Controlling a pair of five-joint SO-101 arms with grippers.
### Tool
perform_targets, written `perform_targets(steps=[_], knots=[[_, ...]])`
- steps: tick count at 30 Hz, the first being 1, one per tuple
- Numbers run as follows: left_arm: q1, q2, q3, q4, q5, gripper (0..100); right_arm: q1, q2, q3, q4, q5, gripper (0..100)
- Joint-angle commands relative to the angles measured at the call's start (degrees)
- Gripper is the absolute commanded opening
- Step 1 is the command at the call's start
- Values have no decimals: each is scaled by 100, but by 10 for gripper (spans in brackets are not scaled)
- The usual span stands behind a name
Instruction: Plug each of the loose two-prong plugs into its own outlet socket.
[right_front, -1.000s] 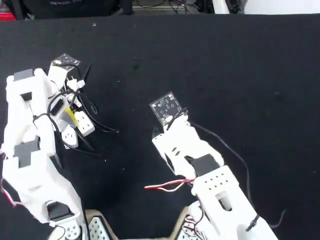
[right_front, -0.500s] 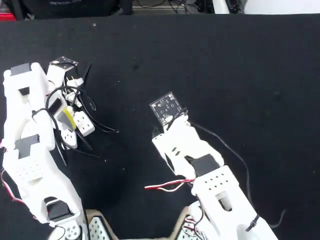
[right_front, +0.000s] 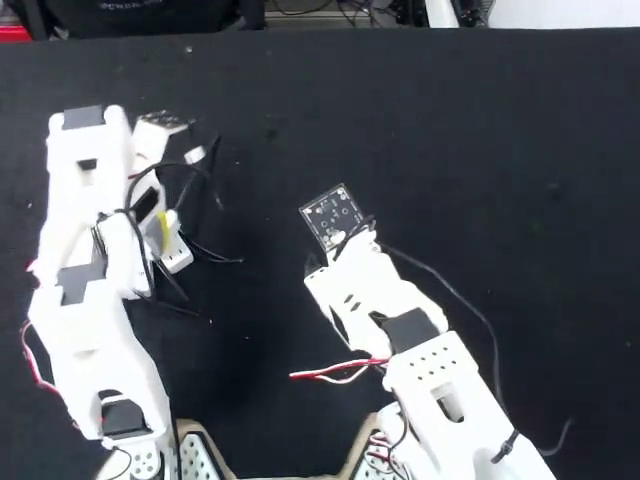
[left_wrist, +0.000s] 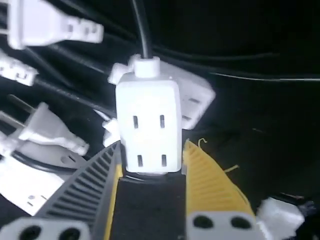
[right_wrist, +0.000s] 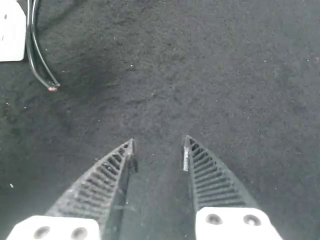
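Observation:
My left gripper (left_wrist: 150, 150) is shut on a white outlet block (left_wrist: 148, 122), its grey and yellow fingers (left_wrist: 205, 175) pressed against the block's two sides. The block has two pairs of slots and a black cord at its far end. Loose white two-prong plugs (left_wrist: 47, 24) (left_wrist: 47, 132) lie around it among black cords. In the high view the left arm stands at the left, with the outlet block (right_front: 178, 256) beside it and a white plug (right_front: 196, 155) farther back. My right gripper (right_wrist: 157, 147) is open over bare black mat, at the table's middle (right_front: 318, 268).
Tangled black cords (right_front: 205, 255) trail right of the left arm. Two cut black wire ends (right_wrist: 50, 86) and a white piece (right_wrist: 11, 35) lie ahead of the right gripper. Red and white wires (right_front: 330, 372) hang off the right arm. The black mat (right_front: 500, 150) is open to the right.
The left arm has swung to the right and toward the far side, dragging the outlet block, plugs and cords along. The right arm has not moved.

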Motion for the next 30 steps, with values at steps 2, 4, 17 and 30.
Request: perform_targets(steps=[2,4,17,30], knots=[[664,-765,-637,273,1442,30,870,4,-233,-167,-70,145],[1051,-879,-532,264,1978,30,1336,4,-312,-176,-492,145],[3319,-879,1218,-1002,3059,168,2251,48,-154,-738,-1301,145],[2114,-870,-189,-202,3007,235,2242,48,-154,-730,-1292,145]])
